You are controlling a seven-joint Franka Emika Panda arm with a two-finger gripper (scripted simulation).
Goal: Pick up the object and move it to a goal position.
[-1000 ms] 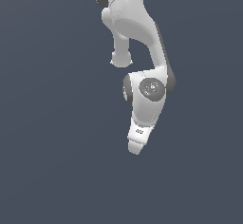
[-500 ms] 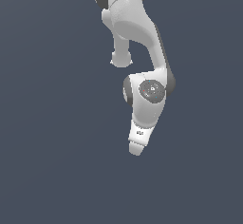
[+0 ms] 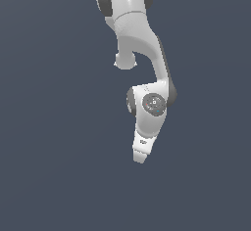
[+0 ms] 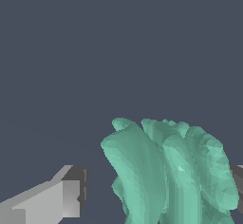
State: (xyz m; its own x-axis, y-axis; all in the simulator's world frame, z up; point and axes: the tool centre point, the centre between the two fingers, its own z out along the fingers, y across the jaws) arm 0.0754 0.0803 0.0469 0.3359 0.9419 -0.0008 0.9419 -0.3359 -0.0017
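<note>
The object (image 4: pixel 171 171) is a teal-green blocky piece with wavy ridged layers. In the wrist view it sits between my two fingers. My gripper (image 4: pixel 157 186) is open around it. One grey finger (image 4: pixel 66 197) stands a small gap away from the object's side. The other finger (image 4: pixel 238 178) shows only at the frame's edge, right beside the object. In the exterior view my gripper (image 3: pixel 139 159) points down at the end of the white arm, and the object is hidden there.
The surroundings are a plain dark blue-grey surface (image 3: pixel 59 176) in both views. No other objects, containers or edges show. No goal marker is visible.
The arm's hand has moved slightly lower in the exterior view. The arm's links above it have also moved lower.
</note>
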